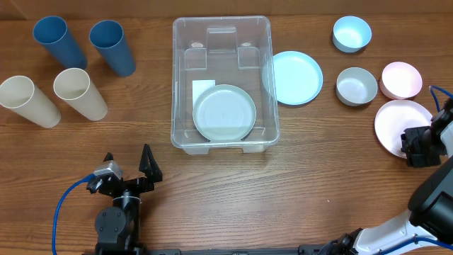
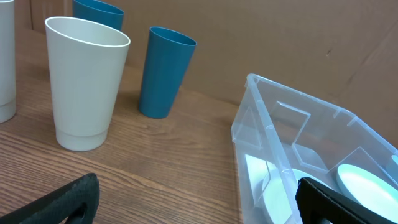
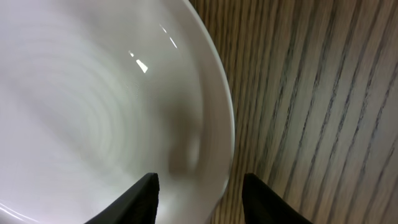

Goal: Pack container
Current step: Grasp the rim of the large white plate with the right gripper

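The clear container (image 1: 221, 20) stands at the table's middle with a pale plate (image 1: 224, 113) lying in it. A light blue plate (image 1: 296, 76) lies against its right side. My right gripper (image 1: 413, 149) is closing at the near right edge of a pink-white plate (image 1: 398, 122). In the right wrist view its fingers (image 3: 199, 193) straddle the plate's rim (image 3: 93, 106), one over the plate and one over the wood. My left gripper (image 1: 129, 170) is open and empty near the front left. In the left wrist view (image 2: 199, 202) the container (image 2: 261, 124) is at the right.
Two blue cups (image 1: 60, 41) (image 1: 113, 47) and two cream cups (image 1: 28, 100) (image 1: 80, 93) stand at the left. A light blue bowl (image 1: 352, 33), a grey bowl (image 1: 356, 86) and a pink bowl (image 1: 401, 79) sit at the right.
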